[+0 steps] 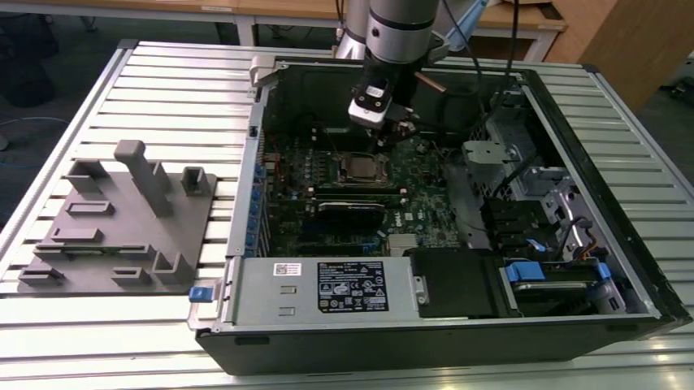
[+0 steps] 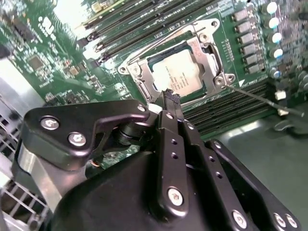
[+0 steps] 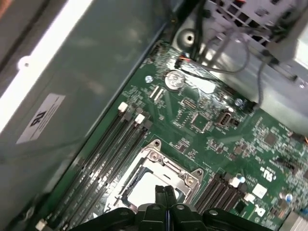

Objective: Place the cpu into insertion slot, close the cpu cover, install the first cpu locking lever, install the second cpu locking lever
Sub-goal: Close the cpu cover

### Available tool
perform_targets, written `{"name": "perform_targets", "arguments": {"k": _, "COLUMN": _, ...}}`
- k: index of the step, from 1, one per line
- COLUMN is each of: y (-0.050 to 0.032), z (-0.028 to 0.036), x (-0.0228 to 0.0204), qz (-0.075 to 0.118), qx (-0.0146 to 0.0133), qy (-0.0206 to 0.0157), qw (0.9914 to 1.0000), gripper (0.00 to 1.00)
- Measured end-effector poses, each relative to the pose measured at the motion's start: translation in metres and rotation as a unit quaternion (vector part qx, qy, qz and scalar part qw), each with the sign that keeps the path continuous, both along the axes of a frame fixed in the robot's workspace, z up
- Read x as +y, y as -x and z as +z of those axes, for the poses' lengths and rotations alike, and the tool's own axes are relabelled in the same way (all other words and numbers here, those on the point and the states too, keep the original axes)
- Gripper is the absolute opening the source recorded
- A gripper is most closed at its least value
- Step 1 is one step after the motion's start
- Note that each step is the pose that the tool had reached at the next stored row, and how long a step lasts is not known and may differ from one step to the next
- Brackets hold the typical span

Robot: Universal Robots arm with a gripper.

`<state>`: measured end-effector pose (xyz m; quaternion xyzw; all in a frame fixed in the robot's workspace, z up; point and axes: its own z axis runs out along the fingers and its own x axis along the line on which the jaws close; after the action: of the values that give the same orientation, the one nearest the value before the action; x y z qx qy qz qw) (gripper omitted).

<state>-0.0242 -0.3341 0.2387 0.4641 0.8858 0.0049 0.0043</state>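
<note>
The cpu (image 2: 180, 72) lies flat in the insertion slot (image 1: 362, 168) on the green motherboard, its dull silver face showing. The silvery cpu cover (image 2: 210, 50) lies down around it as a frame. A thin lever rod (image 2: 262, 100) runs out from one socket corner over the neighbouring black slots. Another lever (image 2: 163, 41) lies along the socket's opposite side. My gripper (image 2: 169, 96) hangs just above the socket's edge, fingers shut with nothing between them. In the first wrist view the gripper (image 3: 164, 190) points at the cover (image 3: 166, 166). In the exterior view the gripper (image 1: 399, 130) hovers inside the case.
The open computer case (image 1: 607, 203) stands on a slatted table. A grey fixture block (image 1: 119, 219) sits at the exterior view's left. A power supply (image 1: 325, 284), a drive cage (image 1: 542, 272) and loose cables (image 3: 231, 53) crowd the board. Memory slots (image 2: 144, 24) flank the socket.
</note>
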Motion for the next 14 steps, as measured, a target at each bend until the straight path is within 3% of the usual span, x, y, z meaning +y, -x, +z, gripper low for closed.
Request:
{"name": "perform_targets", "arguments": {"k": 3, "y": 0.0, "z": -0.0002, "x": 0.0, "qz": 0.028, "qx": 0.0, "qy": 0.0001, "qw": 0.99961, "gripper": 0.1}}
{"name": "perform_targets", "arguments": {"k": 7, "y": 0.0, "z": -0.0005, "x": 0.0, "qz": 0.064, "qx": 0.0, "qy": 0.0002, "qw": 0.99797, "gripper": 0.1}}
{"name": "perform_targets", "arguments": {"k": 10, "y": 0.0, "z": -0.0007, "x": 0.0, "qz": 0.091, "qx": 0.0, "qy": 0.0003, "qw": 0.99584, "gripper": 0.1}}
{"name": "perform_targets", "arguments": {"k": 14, "y": 0.0, "z": -0.0008, "x": 0.0, "qz": 0.125, "qx": 0.0, "qy": 0.0004, "qw": 0.99218, "gripper": 0.1}}
